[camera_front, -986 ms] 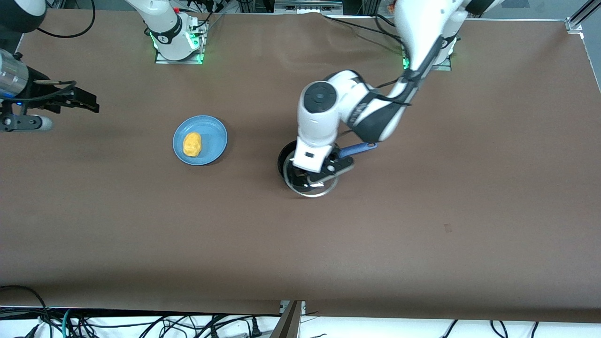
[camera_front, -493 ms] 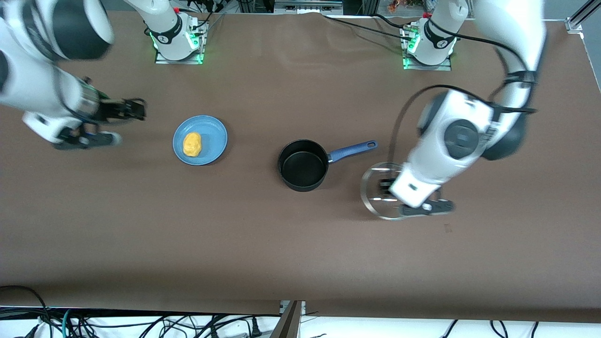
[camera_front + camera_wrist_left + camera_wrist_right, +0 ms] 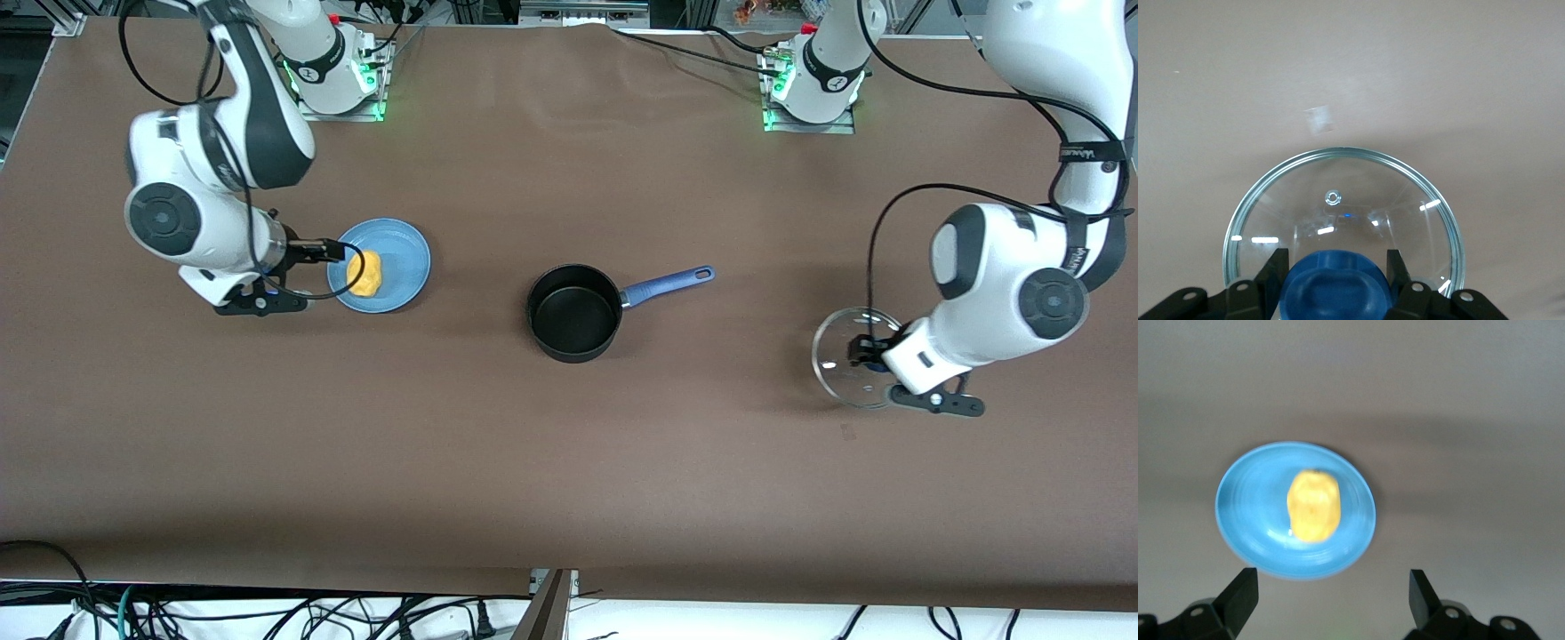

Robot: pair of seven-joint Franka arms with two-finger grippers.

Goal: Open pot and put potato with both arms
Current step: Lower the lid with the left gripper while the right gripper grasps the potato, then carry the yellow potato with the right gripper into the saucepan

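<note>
The pot (image 3: 574,313) sits uncovered near the middle of the brown table (image 3: 569,462), its black inside bare and its blue handle slanting toward the left arm's end and the edge where the bases stand. The potato (image 3: 364,273) lies on a blue plate (image 3: 404,258) toward the right arm's end of the table, about as far from the front camera as the pot.

The right gripper (image 3: 1331,593) hangs over the table by the plate's rim on the side toward the right arm's end, its fingers spread wide with nothing between them. In the right wrist view only the two dark fingertips (image 3: 1241,592) show at the picture's edge, and the potato (image 3: 1313,505) and plate (image 3: 1245,513) look soft. In the front view the arm's white wrist covers most of the gripper (image 3: 331,252).

The left gripper (image 3: 1336,270) is over the left arm's end of the table, its fingers closed against both sides of the blue knob (image 3: 1337,289) of a clear glass lid (image 3: 1345,193). The knob is cut off by the frame there, and in the front view the gripper (image 3: 867,349) hides it almost wholly. Whether the lid (image 3: 836,356) rests on the table or hangs above it cannot be told
</note>
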